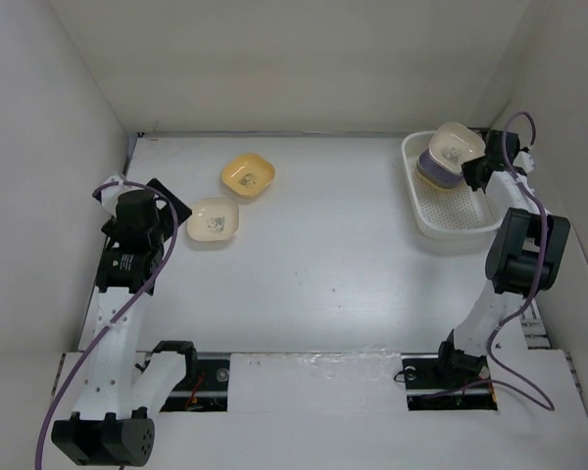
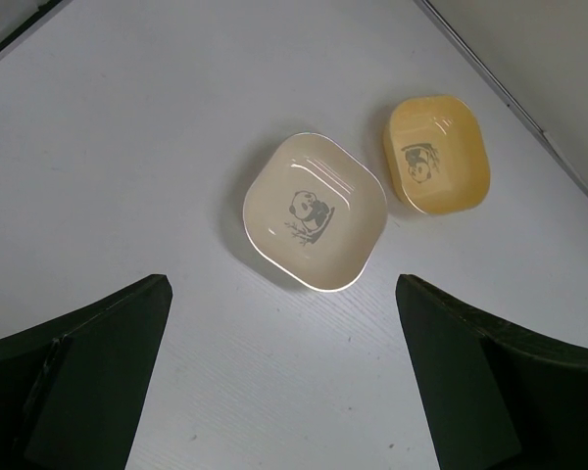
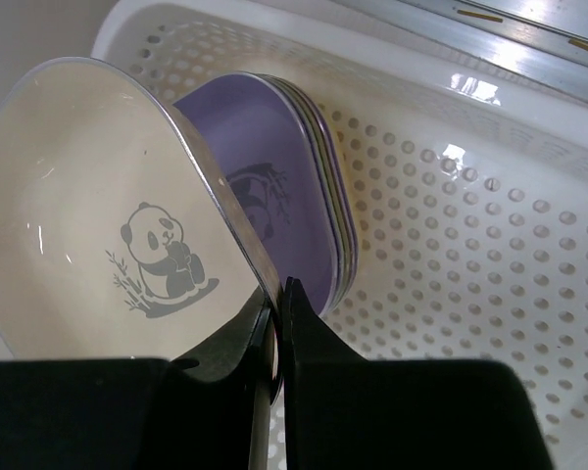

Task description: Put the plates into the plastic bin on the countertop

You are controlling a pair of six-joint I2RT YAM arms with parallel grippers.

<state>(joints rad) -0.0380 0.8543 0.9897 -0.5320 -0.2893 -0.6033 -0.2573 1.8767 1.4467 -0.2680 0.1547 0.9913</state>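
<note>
My right gripper is shut on the rim of a cream plate with a panda print, held tilted over the white perforated plastic bin. In the bin a stack of plates with a purple plate on top stands beside it. In the top view the held cream plate sits above the purple stack. My left gripper is open and empty, high up and well away from a cream plate on the countertop. A yellow plate lies beyond it.
White walls close in the table at the left, back and right. The bin stands at the back right corner against the wall. The two loose plates, cream and yellow, lie at the back left.
</note>
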